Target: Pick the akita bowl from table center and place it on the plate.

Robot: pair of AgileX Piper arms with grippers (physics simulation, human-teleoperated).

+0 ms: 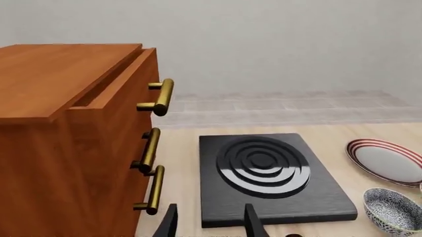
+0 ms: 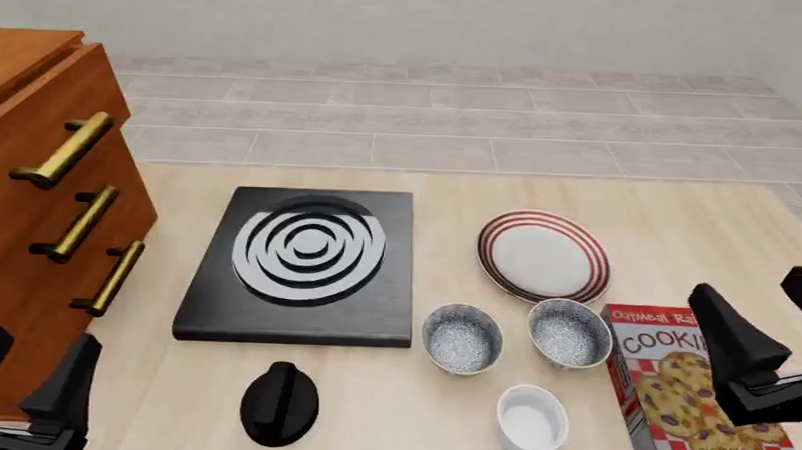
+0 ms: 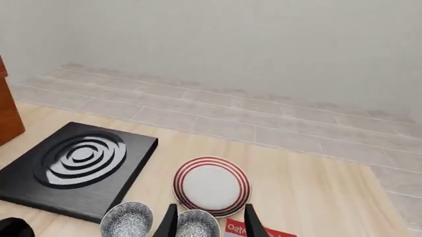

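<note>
The akita bowl [image 2: 463, 338], dark speckled inside with a pale bluish-grey rim, sits near the table's middle, just to the right of the stove's front right corner. It also shows in both wrist views: akita bowl [image 3: 126, 218] and akita bowl [image 1: 394, 210]. The plate [image 2: 543, 256], white with red rings, lies behind and to the right of it; plate [image 3: 212, 185], plate [image 1: 386, 160]. My right gripper [image 2: 769, 328] hovers open at the right edge, above the cookie box, empty. My left gripper [image 2: 25, 372] stands open at the near left by the cabinet, empty.
A like speckled bowl [image 2: 569, 333] with a tan-olive rim stands right of the akita bowl. A white ramekin [image 2: 532, 420], a cookie box [image 2: 682, 400], a black knob-shaped object [image 2: 279, 403], a black stove plate [image 2: 303, 264] and a wooden drawer cabinet [image 2: 36, 162] stand around.
</note>
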